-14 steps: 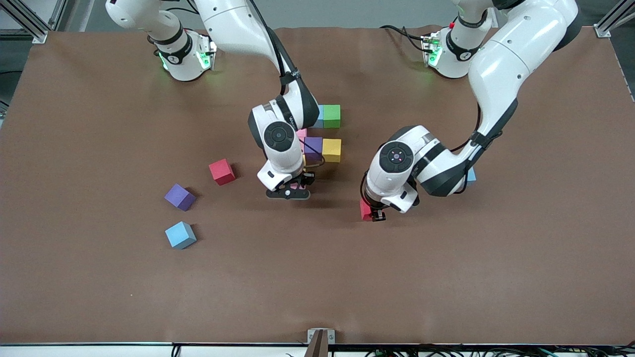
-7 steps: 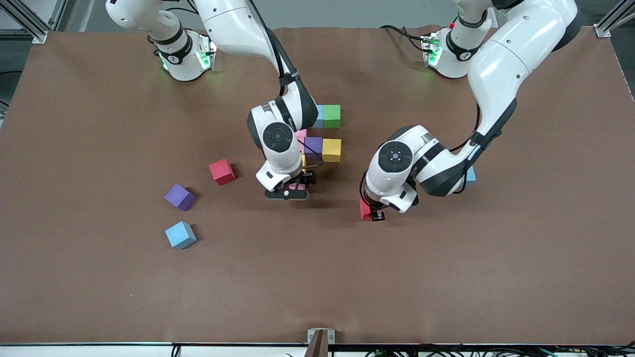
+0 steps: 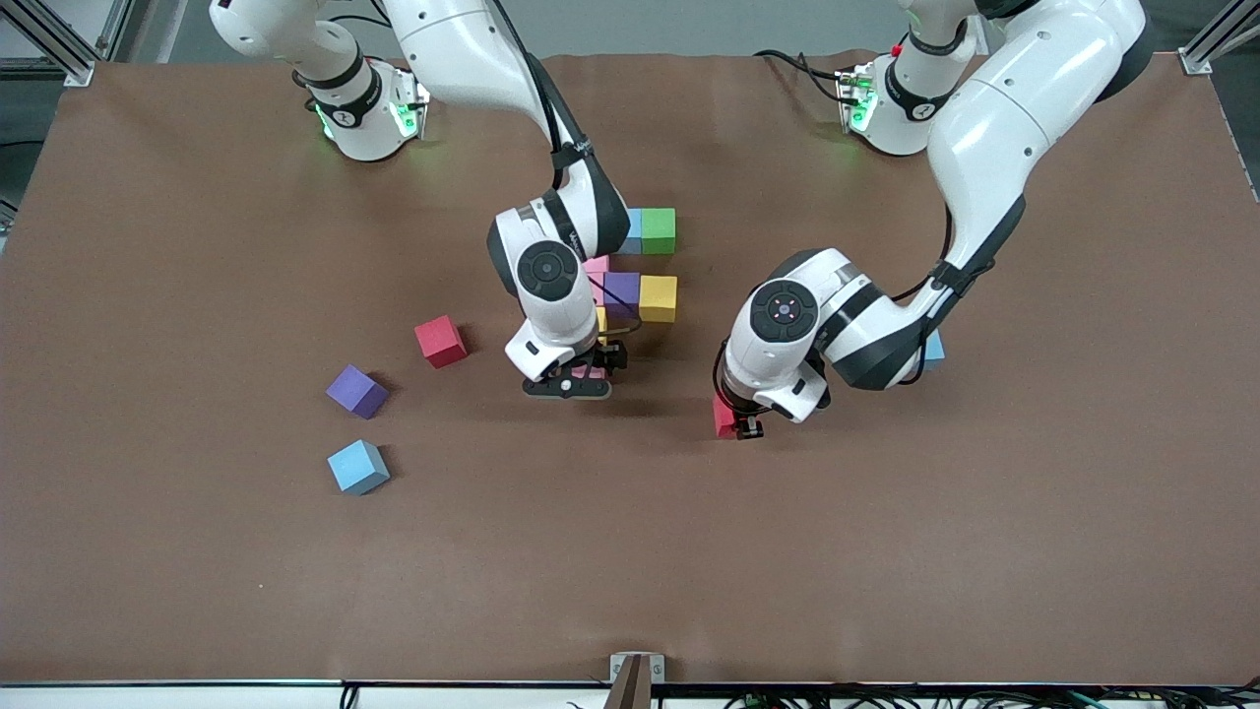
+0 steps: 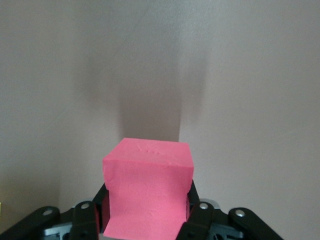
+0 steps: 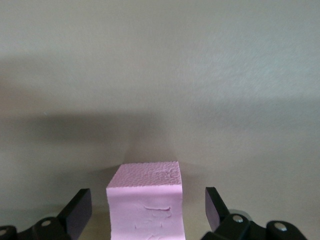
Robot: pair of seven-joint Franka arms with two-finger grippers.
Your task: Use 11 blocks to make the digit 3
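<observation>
While the right gripper (image 3: 581, 379) hangs spread over a pink block (image 5: 145, 200) just released below frame centre, it should lift straight up so neither finger drags it.
Item 1: digit cluster (image 3: 640, 271), centre frame, part-built.
Item 2: left gripper (image 3: 740, 421), right of centre, pinching a red block (image 4: 148, 190).
Item 3: 3 loose blocks (image 3: 440, 341), mid-left.
</observation>
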